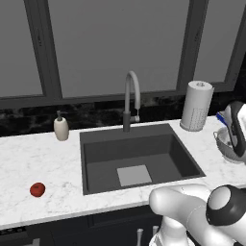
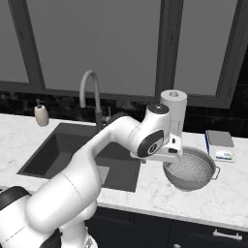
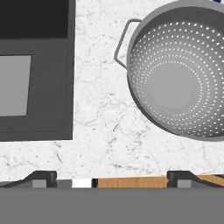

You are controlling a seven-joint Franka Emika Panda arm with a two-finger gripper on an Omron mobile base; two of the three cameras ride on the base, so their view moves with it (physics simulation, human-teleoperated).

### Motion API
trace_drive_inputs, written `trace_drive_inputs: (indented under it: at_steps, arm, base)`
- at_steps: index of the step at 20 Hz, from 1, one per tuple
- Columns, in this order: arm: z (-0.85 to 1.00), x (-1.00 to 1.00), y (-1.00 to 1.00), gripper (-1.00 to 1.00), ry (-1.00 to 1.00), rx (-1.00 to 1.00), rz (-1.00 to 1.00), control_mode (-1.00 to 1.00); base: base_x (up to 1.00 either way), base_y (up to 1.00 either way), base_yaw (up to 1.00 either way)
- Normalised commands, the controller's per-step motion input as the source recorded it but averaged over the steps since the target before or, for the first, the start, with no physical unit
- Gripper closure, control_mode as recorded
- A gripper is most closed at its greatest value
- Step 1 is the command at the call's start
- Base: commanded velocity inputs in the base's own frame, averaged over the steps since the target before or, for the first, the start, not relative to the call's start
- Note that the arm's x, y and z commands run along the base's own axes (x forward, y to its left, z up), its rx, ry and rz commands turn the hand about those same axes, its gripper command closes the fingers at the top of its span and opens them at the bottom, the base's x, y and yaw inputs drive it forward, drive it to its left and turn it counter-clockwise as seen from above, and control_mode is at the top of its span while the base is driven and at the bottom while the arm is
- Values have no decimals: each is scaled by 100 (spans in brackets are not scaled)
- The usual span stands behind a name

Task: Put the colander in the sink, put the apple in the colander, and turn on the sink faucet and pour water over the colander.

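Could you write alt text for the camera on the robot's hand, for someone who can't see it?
A round silvery perforated metal colander sits empty on white marble counter, one thin handle pointing toward the dark grey rectangular sink basin beside it. The gripper's two dark fingertips stand wide apart.

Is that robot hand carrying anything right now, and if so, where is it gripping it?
Nothing is held. The gripper is open above the marble counter, and the colander sits untouched beside the sink.

Colander (image 3: 177,78) on marble beside sink (image 3: 37,70)
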Motion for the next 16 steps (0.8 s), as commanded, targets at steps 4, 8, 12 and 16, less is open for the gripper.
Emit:
trace_drive_inputs:
  at_steps: [4, 8, 12, 16]
  arm:
    - [-28, 16, 0, -100, 0, 0, 0, -100]
    - [-21, 14, 0, -100, 0, 0, 0, -100]
    - [-16, 7, 0, -100, 0, 0, 0, -100]
    - [-14, 10, 0, -100, 0, 0, 0, -100]
  base:
    - [0, 0, 0]
    - [0, 0, 0]
    - [0, 0, 0]
    - [0, 0, 0]
